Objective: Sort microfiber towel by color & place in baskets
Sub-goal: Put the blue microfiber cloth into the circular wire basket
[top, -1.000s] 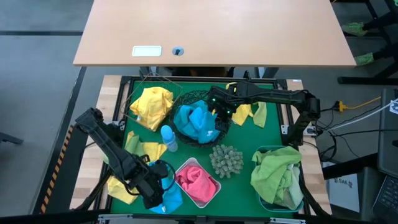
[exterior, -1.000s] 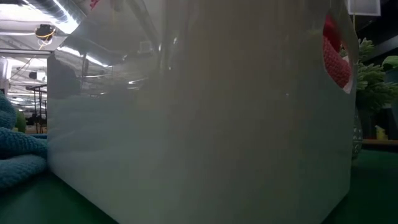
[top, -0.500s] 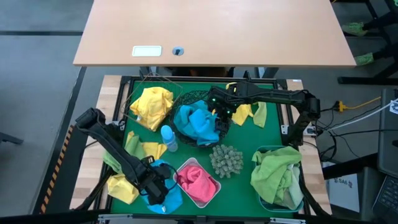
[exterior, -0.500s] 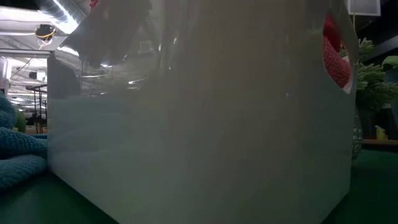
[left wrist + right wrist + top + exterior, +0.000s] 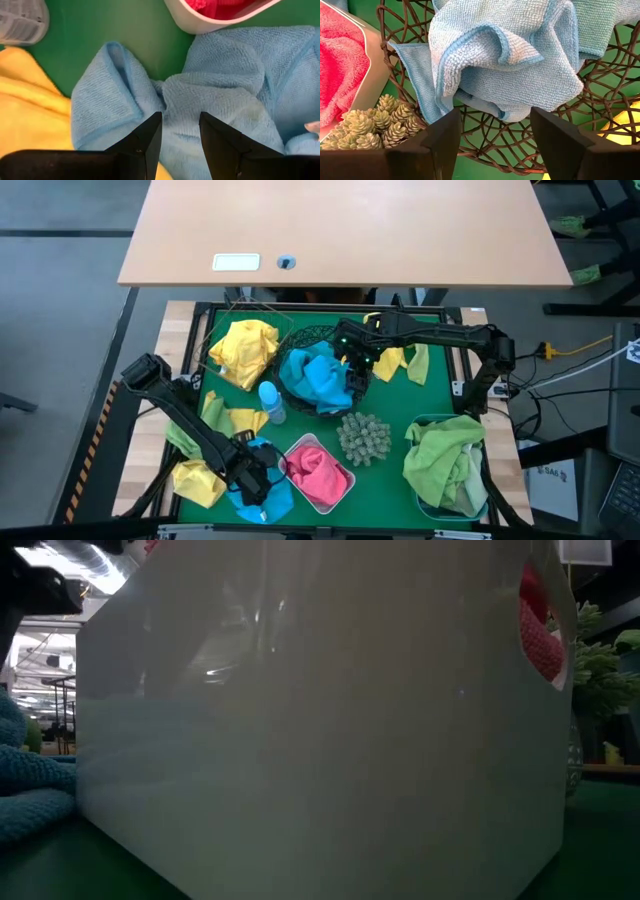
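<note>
A blue towel lies crumpled on the green mat at the table's near left, beside the white tub that holds a pink towel. My left gripper stands over this blue towel, pointing down, its fingers a little apart with a ridge of cloth under the gap. My right gripper hovers part open over the right rim of the black wire bowl. Blue towels lie heaped in that bowl. My left gripper comes at the blue towel's rumpled middle from above, one fingertip on each side of a raised fold. I cannot tell whether the tips touch the cloth. The towel lies in raised folds on the mat.
Yellow towels lie at the far left and near left. A small blue bottle and a spiky ball stand mid-table. Green towels fill the tub at the near right. The white tub's wall fills the low view.
My left gripper has moved a short way toward the table's far right, nearer the white tub, staying over the blue towel. My right arm has kept still.
</note>
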